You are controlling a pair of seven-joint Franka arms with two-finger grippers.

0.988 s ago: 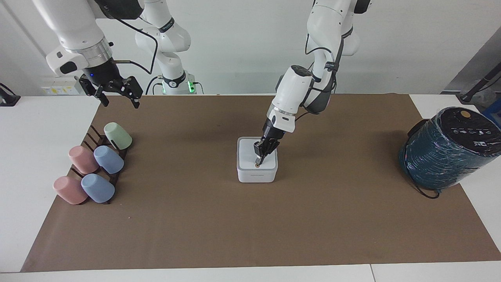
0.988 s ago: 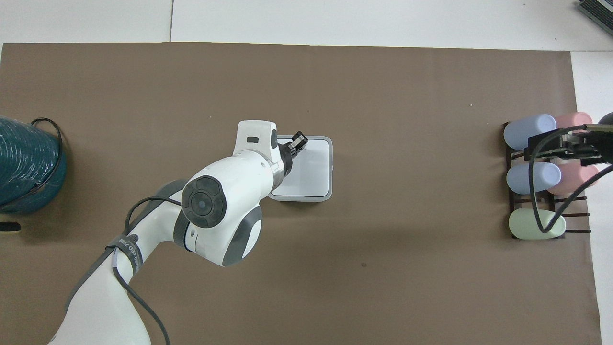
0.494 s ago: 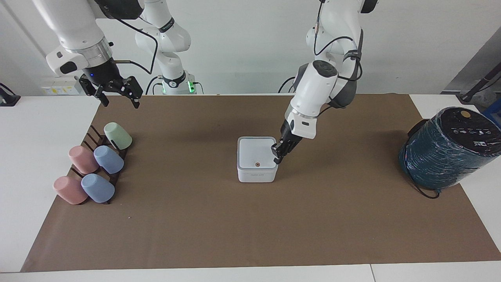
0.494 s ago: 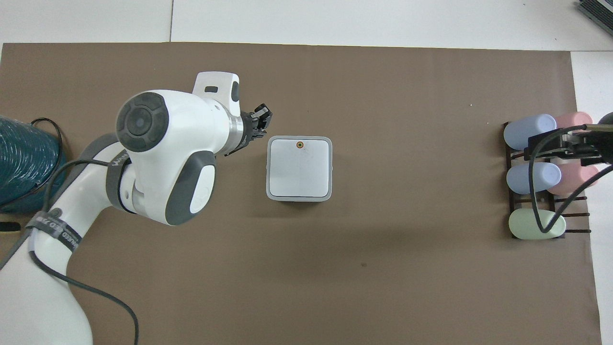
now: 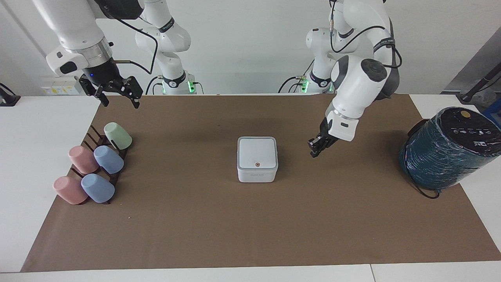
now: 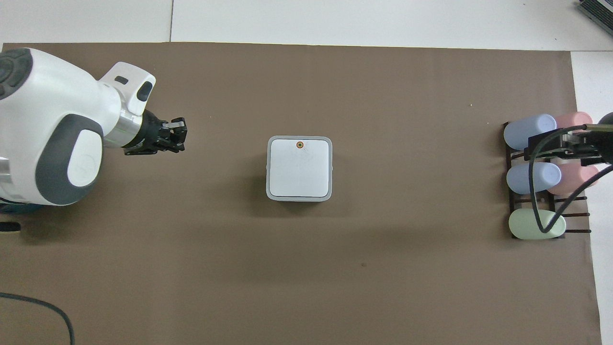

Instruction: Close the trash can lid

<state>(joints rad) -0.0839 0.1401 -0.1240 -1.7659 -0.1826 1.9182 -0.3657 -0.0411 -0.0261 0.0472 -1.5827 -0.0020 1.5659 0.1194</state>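
Note:
The small white trash can (image 5: 257,174) stands in the middle of the brown mat. Its white lid (image 5: 257,152) with the grey rim lies flat and shut on it, the orange dot up; it also shows in the overhead view (image 6: 299,168). My left gripper (image 5: 314,151) is shut and empty, well above the mat beside the can toward the left arm's end of the table, apart from it; it also shows in the overhead view (image 6: 180,135). My right gripper (image 5: 120,102) is open and waits up over the mat's edge above the cup rack.
A dark rack (image 5: 91,138) with several pastel cups (image 5: 109,159) lies at the right arm's end of the table. A large dark teal cylindrical appliance (image 5: 446,150) with a cable stands at the left arm's end.
My left gripper lifted off the lid's orange dot and drew back toward the left arm's end of the table. The lid stays shut. The right arm has not moved.

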